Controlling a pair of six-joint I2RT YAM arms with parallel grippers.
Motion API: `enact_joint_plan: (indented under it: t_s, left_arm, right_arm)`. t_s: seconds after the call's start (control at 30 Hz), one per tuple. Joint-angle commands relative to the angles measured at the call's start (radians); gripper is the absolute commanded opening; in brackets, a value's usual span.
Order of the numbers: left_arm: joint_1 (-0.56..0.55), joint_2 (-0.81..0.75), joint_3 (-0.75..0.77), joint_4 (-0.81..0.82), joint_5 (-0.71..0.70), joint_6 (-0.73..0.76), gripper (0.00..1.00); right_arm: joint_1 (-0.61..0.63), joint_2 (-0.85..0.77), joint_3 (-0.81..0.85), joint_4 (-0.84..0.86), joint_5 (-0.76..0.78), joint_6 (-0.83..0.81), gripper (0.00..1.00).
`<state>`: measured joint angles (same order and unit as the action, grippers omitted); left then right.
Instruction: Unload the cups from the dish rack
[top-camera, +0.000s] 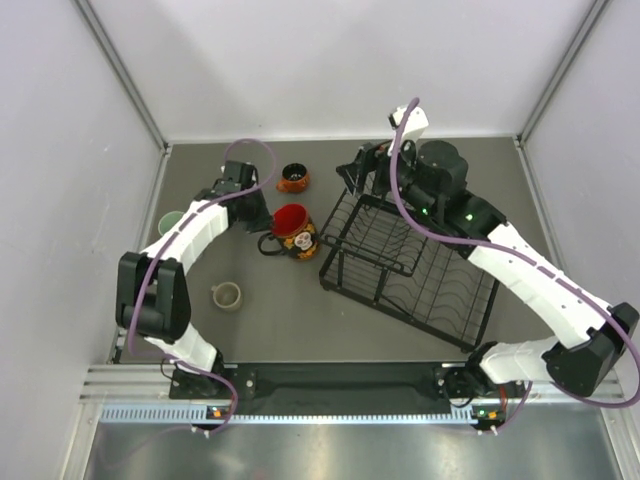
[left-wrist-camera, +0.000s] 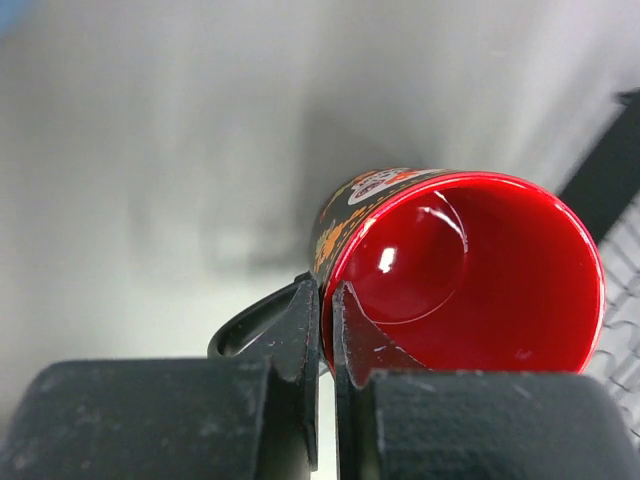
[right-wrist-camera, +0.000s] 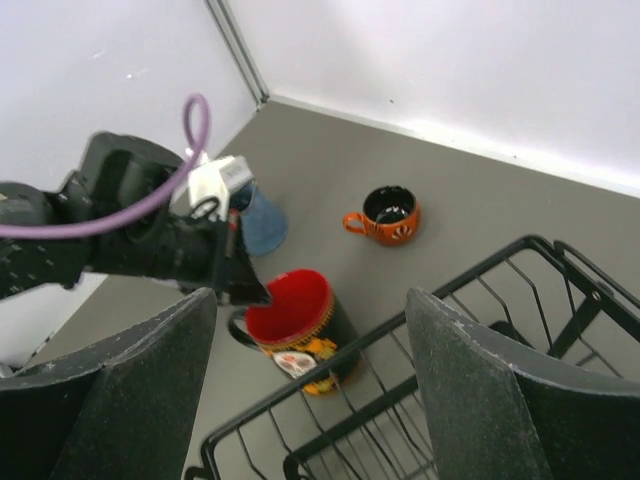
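Observation:
My left gripper (left-wrist-camera: 326, 300) is shut on the rim of the large red mug (left-wrist-camera: 470, 270), one finger inside and one outside by the black handle. From above, that mug (top-camera: 292, 232) sits just left of the black wire dish rack (top-camera: 410, 262) and looks tilted. My right gripper (top-camera: 362, 172) hangs open over the rack's far left corner with nothing between its fingers. In its view, the red mug (right-wrist-camera: 300, 325), the rack's rim (right-wrist-camera: 480, 290), a small orange cup (right-wrist-camera: 388, 215) and a blue mug (right-wrist-camera: 262, 222) lie below.
A mint-green tumbler (top-camera: 170, 222) stands at the far left beside my left arm. A small beige mug (top-camera: 227, 296) sits nearer the front. The orange cup (top-camera: 293, 179) is behind the red mug. White walls close in the back and sides.

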<state>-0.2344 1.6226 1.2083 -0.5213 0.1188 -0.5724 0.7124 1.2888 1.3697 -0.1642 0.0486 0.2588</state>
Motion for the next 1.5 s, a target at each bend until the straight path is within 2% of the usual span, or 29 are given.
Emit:
enact_joint_plan:
  t_s: [0.0,0.17,0.3,0.5,0.9,1.03,1.13,1.27,1.37,1.4,1.43,1.47]
  left_arm:
    - [0.032,-0.121,0.092,-0.052,-0.080,0.020,0.00]
    - [0.035,-0.130,0.165,-0.123,-0.157,0.046,0.00]
    - [0.035,-0.139,0.171,-0.118,-0.186,0.069,0.00]
    - [0.035,-0.141,0.126,-0.025,-0.168,0.075,0.00]
    - [0.027,-0.061,0.070,0.043,-0.130,0.062,0.00]
    - [0.012,-0.043,0.047,0.066,-0.123,0.055,0.00]
    - [-0.002,-0.026,0.045,0.067,-0.125,0.059,0.00]
    - [-0.008,-0.030,0.045,0.061,-0.130,0.065,0.00]
    - [-0.009,-0.049,0.054,0.049,-0.123,0.071,0.20]
    - [-0.008,-0.053,0.062,0.043,-0.123,0.074,0.28]
    - [-0.009,-0.058,0.082,0.023,-0.123,0.075,0.40]
    - [-0.009,-0.070,0.094,0.017,-0.095,0.077,0.46]
  right_arm:
    - [-0.016,-0.046,-0.006,0.051,0.007,0.011,0.77]
    - [-0.022,-0.062,-0.020,0.051,0.014,0.002,0.77]
    - [-0.031,-0.072,-0.027,0.051,0.020,-0.001,0.77]
    - [-0.042,-0.080,-0.044,0.048,0.039,-0.010,0.77]
    - [-0.054,-0.131,-0.119,0.017,0.077,-0.030,0.79]
    - [-0.053,-0.167,-0.138,-0.006,0.085,-0.027,0.88]
    - [-0.054,-0.189,-0.127,-0.043,0.094,-0.024,1.00]
    - [-0.053,-0.221,-0.118,-0.057,0.091,-0.016,1.00]
    - [-0.051,-0.227,-0.106,-0.087,0.091,-0.010,1.00]
    - [-0.054,-0.229,-0.104,-0.098,0.096,-0.009,1.00]
    - [-0.053,-0.232,-0.101,-0.107,0.099,-0.009,1.00]
    - [-0.053,-0.238,-0.100,-0.112,0.103,-0.010,1.00]
